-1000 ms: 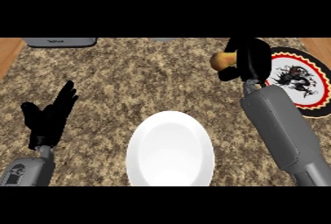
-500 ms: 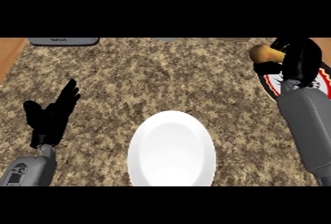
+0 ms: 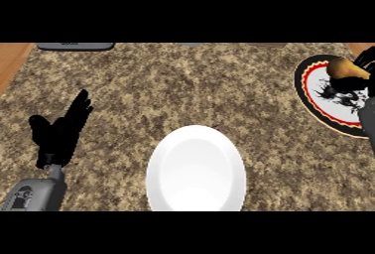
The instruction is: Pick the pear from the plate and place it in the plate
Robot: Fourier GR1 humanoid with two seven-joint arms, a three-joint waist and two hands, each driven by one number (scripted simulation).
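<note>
Where the patterned plate (image 3: 322, 106) meets the edge, pear (image 3: 345, 69) apparently pinched by right hand (image 3: 364, 62).

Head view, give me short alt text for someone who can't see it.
The right hand, at the right edge, is against a pear above the patterned plate; whether it grips the pear is unclear. An empty white plate sits on the counter, and the open left hand rests at left.
</note>
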